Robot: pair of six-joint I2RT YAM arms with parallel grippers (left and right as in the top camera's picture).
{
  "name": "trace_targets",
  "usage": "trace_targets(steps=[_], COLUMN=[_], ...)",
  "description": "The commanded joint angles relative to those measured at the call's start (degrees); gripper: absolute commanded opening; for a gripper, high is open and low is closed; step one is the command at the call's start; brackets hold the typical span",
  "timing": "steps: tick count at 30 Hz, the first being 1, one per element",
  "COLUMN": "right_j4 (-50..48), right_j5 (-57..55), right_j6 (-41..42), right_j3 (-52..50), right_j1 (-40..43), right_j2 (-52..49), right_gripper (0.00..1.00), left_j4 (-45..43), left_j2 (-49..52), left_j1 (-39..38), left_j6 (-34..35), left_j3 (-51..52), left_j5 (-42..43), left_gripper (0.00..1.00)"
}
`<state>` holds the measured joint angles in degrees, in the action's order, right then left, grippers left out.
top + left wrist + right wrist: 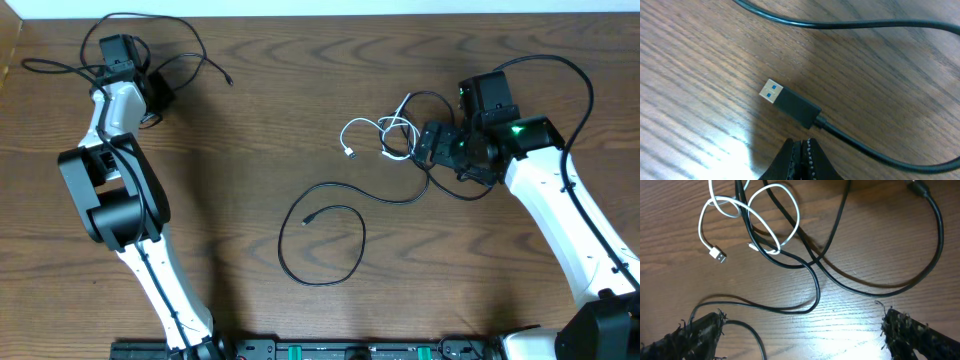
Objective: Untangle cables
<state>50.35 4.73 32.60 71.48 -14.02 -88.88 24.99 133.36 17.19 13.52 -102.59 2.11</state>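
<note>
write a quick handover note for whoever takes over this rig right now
Left tool: shut, empty, at far left just behind the plug end of one black cable, which lies apart from the rest.
Right tool: open, empty, over the tangle.
The white cable loops across the long black cable mid-table.
Done: one black cable separated. Left: free white from long black.

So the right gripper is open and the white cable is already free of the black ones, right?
No. The right gripper is open, but the white cable is not free: the right wrist view shows its loops crossing a black cable.
</note>
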Motion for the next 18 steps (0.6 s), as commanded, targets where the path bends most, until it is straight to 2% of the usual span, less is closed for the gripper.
trace_targets(steps=[1,12,18], right_j4=[0.1,0.2,0.5], right_j5=[-0.1,-0.1,0.0], right_j6=[-0.1,-0.1,-0.1], right_j3=[-0.2,-0.2,-0.2], right_j1=[-0.3,-0.3,-0.3], right_j2=[-0.4,-0.4,-0.4], right_gripper=[0.99,0.99,0.99], left_j4=[-1.8,-13.2,-23.8], left_j2=[3.1,5.3,5.2], left_j1=[0.1,0.1,-0.2], left_j6=[0.7,0.4,-1.4], left_j3=[0.3,0.3,0.0], left_j5=[0.5,0.5,7.5], left_gripper=[0.08,0.08,0.08])
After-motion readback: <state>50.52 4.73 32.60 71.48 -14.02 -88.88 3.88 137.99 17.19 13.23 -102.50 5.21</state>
